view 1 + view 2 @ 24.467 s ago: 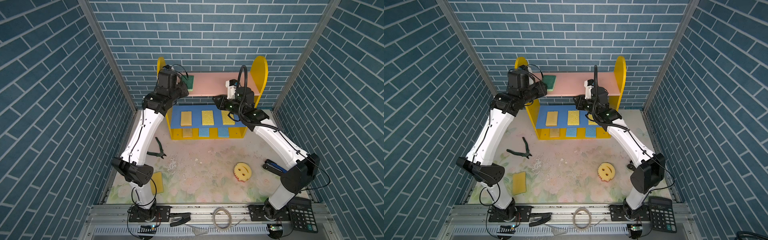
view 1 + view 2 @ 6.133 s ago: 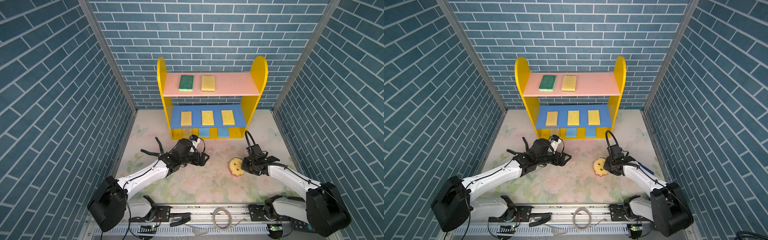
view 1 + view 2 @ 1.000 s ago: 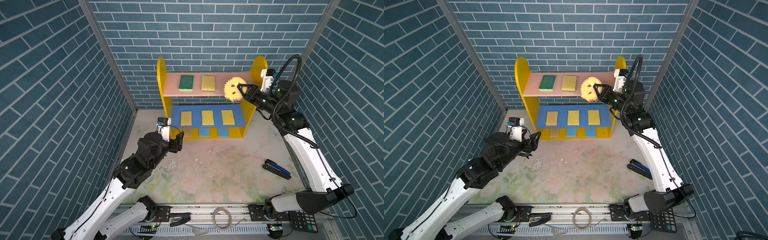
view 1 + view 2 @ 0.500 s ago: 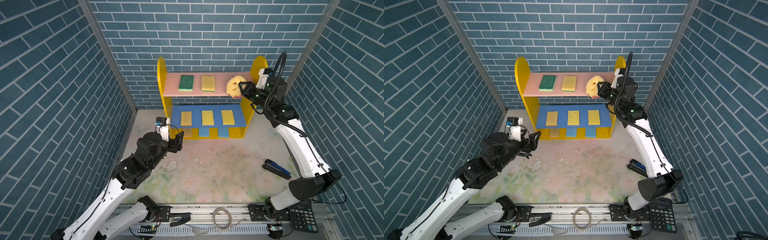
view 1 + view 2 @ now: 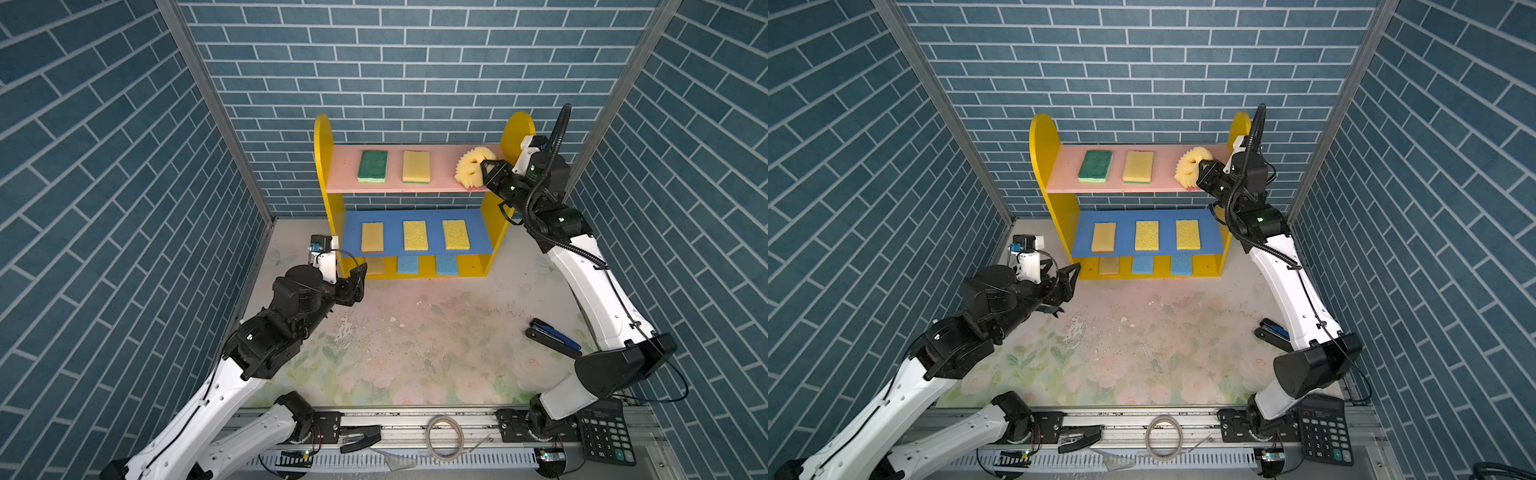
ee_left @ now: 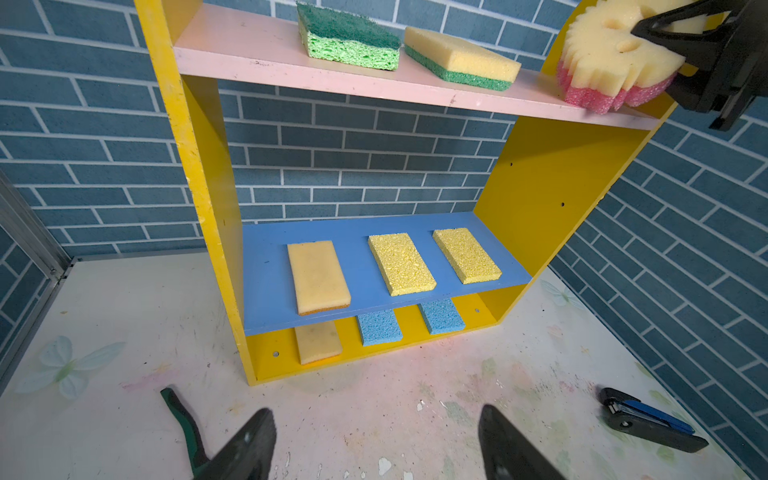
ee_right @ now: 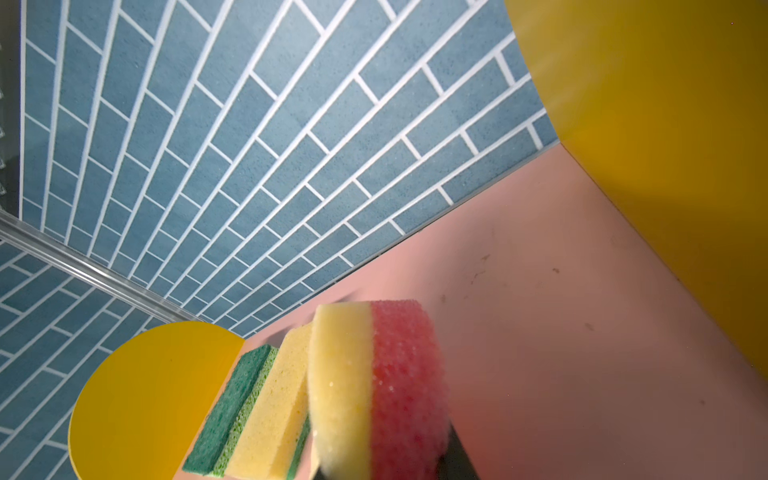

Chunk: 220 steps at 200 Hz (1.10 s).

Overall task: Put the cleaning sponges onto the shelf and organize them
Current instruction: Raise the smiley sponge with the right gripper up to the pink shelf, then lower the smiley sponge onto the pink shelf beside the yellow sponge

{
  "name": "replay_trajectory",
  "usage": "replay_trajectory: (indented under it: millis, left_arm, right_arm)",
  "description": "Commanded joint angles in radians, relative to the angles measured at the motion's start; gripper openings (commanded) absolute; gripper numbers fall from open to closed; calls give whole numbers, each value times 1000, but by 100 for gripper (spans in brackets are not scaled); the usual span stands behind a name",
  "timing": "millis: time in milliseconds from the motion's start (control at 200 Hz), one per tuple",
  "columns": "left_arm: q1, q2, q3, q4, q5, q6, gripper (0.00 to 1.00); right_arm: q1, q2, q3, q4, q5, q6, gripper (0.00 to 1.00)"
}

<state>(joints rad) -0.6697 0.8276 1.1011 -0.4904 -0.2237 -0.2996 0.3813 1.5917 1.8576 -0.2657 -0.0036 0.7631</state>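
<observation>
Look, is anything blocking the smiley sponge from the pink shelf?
No, nothing visible. The right gripper holds the smiley sponge tilted over a bare end of the pink board, apart from the yellow sponge beside it.

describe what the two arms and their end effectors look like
The left arm and right arm have white link shells, bulky black joints and thin black cables. The left end effector and right end effector are black with tapered, wedge-shaped fingers and a white camera block behind. A ribbed black hose loops over the right arm, whose joints show small green lights.
</observation>
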Motion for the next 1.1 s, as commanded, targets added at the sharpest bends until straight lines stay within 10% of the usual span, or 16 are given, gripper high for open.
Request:
replay_trajectory:
  millis: [0,210,820,875,1095]
  left_arm:
    - [5,-13,11,-15,-12,-2,78]
    - [7,-22,11,-19,-23,5,78]
    - [7,-25,9,-19,-29,4,79]
    - [7,-24,9,-17,-29,3,79]
    - [7,-24,9,-19,-29,5,79]
  right_arm:
    - [-1,26,14,4,33,21,24]
    - [-2,20,2,10,47,30,51]
    - [8,9,-4,8,93,47,77]
    - [12,17,12,-3,90,44,98]
    - [36,62,87,-53,85,15,99]
